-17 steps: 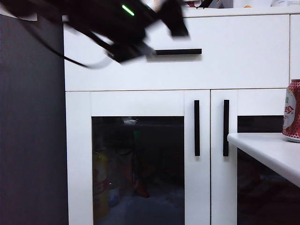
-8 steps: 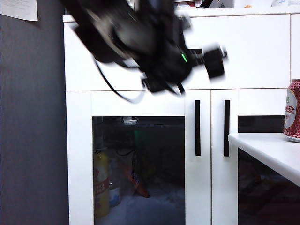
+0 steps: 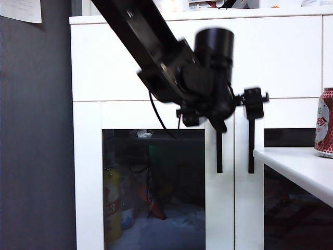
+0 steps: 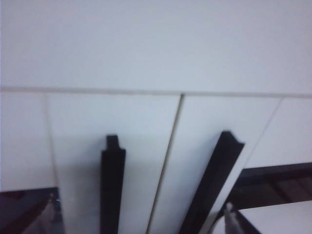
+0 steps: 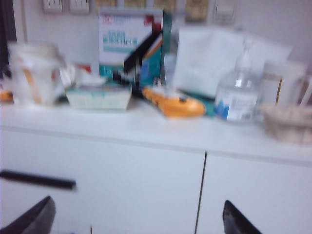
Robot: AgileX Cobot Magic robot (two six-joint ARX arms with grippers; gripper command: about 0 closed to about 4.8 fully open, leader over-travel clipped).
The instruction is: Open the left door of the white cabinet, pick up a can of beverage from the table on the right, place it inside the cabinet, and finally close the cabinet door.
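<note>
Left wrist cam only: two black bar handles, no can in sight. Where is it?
Observer: The red can stands upright on the white table, at the right edge of the exterior view, with nothing touching it.
Operator: Right tool near it?
Observer: No. The right tool is open and empty. Its camera faces the drawer front and the cluttered cabinet top.
Operator: How does the left tool sit from outside?
Observer: The left tool is open at the tops of the handles. One finger is left of the left door's handle, the other in front of the right door's handle. The left door is shut.
</note>
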